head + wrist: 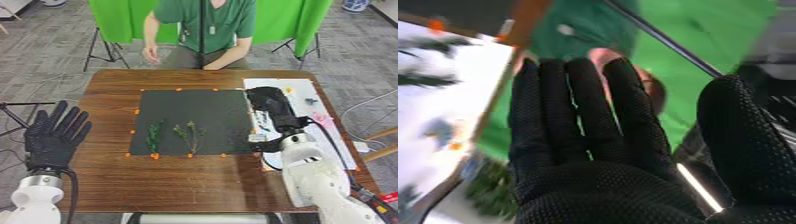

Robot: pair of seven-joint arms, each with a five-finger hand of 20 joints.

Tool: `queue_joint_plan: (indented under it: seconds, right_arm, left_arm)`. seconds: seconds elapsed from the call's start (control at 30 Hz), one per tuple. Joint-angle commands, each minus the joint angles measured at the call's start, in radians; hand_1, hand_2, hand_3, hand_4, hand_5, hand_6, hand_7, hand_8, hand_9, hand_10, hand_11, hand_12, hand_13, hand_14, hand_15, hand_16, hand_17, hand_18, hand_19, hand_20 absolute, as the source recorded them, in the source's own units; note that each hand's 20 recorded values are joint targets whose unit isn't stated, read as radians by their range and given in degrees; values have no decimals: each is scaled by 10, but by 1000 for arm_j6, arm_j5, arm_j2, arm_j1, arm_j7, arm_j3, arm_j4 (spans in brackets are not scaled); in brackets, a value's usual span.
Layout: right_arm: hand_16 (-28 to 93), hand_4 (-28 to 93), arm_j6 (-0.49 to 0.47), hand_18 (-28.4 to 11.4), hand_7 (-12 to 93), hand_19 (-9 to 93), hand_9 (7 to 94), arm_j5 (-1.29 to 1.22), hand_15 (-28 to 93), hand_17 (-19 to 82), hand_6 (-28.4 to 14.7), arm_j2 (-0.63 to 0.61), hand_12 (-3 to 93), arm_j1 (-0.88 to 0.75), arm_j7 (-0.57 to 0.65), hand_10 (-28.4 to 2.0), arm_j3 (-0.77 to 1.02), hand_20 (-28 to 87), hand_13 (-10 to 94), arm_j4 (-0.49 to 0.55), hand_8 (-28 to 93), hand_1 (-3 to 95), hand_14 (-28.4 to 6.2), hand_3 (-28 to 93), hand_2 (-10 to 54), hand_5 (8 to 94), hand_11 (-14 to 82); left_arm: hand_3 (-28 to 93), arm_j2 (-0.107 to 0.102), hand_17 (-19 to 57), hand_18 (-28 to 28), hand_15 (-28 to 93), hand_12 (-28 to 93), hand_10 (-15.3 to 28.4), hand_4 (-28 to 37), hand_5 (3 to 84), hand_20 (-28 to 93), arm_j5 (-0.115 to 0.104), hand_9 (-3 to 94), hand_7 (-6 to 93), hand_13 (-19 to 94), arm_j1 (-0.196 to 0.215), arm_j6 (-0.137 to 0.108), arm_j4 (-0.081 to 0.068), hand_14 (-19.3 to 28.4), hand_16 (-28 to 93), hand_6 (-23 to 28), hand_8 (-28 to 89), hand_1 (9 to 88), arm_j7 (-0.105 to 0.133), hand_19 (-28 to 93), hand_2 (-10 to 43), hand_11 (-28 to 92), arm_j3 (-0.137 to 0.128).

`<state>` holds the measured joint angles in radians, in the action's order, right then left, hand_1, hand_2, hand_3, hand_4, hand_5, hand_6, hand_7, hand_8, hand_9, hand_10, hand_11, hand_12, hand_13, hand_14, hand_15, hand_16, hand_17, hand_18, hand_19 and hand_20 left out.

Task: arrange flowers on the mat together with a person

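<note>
Fingers straight and thumb spread, my right hand [267, 100] hangs over the white sheet [304, 85], where the pink flower [322, 120] lies to its right, much nearer it than my left hand [55, 137]. I can't tell which way the flower points.

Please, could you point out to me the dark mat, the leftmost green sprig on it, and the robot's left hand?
Dark mat [182, 105]: head view, on its bare far part.
Leftmost green sprig [154, 136]: head view, middle of its foliage.
Left hand [51, 145]: head view, on its gloved palm.
</note>
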<state>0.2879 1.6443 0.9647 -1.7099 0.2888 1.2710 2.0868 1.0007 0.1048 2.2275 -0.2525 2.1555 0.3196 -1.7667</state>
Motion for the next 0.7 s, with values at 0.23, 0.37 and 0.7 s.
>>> queue_joint_plan:
  seconds: [0.23, 0.37, 0.7]
  right_arm:
    - [216, -204, -230, -190, 162, 391, 448, -809, 280, 130, -54, -64, 204, -109, -380, -185, 274, 120, 325, -55, -96, 174, -166, 741, 112, 454, 87]
    - [248, -207, -330, -211, 137, 350, 414, -918, 215, 148, -53, -68, 213, -114, -436, -180, 307, 124, 316, -92, -84, 151, -165, 736, 85, 405, 58]
    - [290, -195, -537, -215, 124, 315, 444, -867, 168, 201, -35, 4, 218, -117, -376, -171, 500, 151, 380, -174, -72, 164, -162, 701, 44, 432, 55]
  left_arm:
    - [701, -1, -69, 138, 318, 92, 151, -283, 358, 119, -13, 309, 127, 235, 22, 0, 10, 142, -57, 68, -108, 294, 31, 315, 115, 200, -18]
    - [700, 6, -68, 138, 322, 92, 150, -283, 362, 121, -20, 314, 128, 240, 24, -23, 16, 142, -56, 70, -109, 297, 44, 319, 117, 202, -15]
    - [701, 14, -67, 137, 323, 87, 145, -283, 370, 120, -11, 326, 131, 251, 5, -15, 8, 139, -66, 68, -111, 299, 45, 322, 120, 206, 5]
